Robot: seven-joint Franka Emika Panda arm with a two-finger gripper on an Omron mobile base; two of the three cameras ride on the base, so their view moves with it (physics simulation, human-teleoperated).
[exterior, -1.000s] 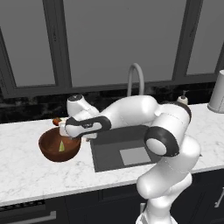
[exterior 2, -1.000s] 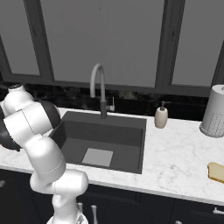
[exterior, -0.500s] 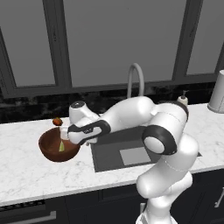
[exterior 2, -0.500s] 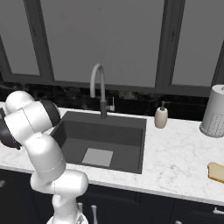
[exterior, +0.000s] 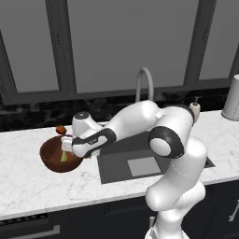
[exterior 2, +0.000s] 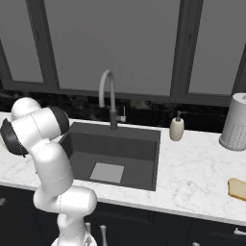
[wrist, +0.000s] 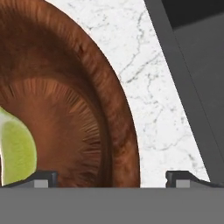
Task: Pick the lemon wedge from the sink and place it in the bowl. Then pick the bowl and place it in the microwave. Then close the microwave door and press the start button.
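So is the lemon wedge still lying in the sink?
No, the lemon wedge lies inside the bowl on the counter, beside the sink.

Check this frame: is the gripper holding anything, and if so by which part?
Nothing is held. The gripper is open, its tips straddling the near rim of the bowl without closing on it. The lemon wedge lies loose inside the bowl.
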